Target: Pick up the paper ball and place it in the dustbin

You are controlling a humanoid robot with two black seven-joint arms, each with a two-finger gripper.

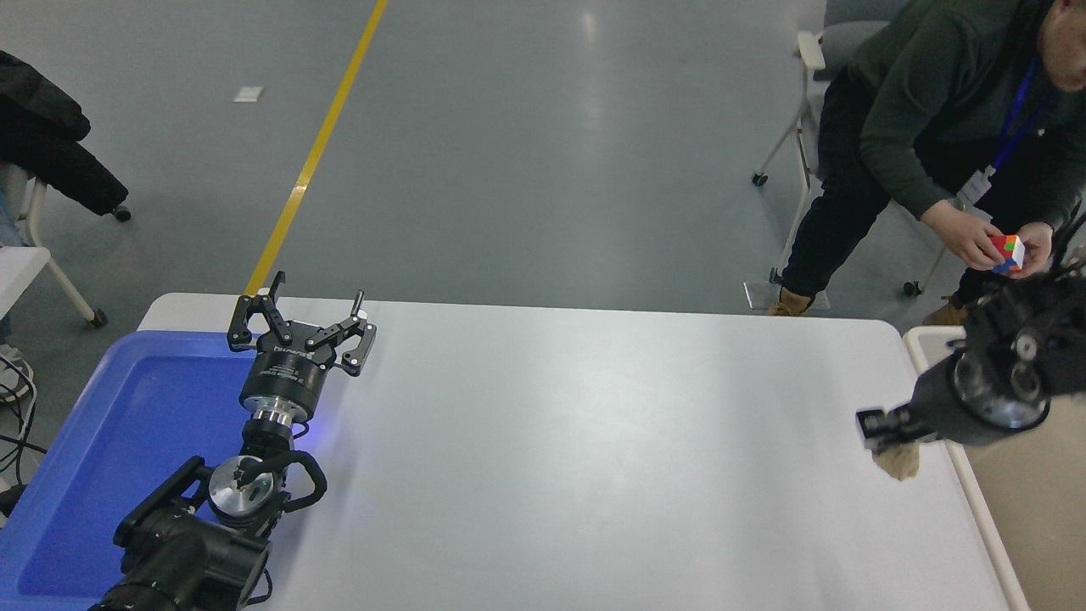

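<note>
Paper ball (899,462) gripped in right end effector (887,433) beside dustbin (967,462)
</note>
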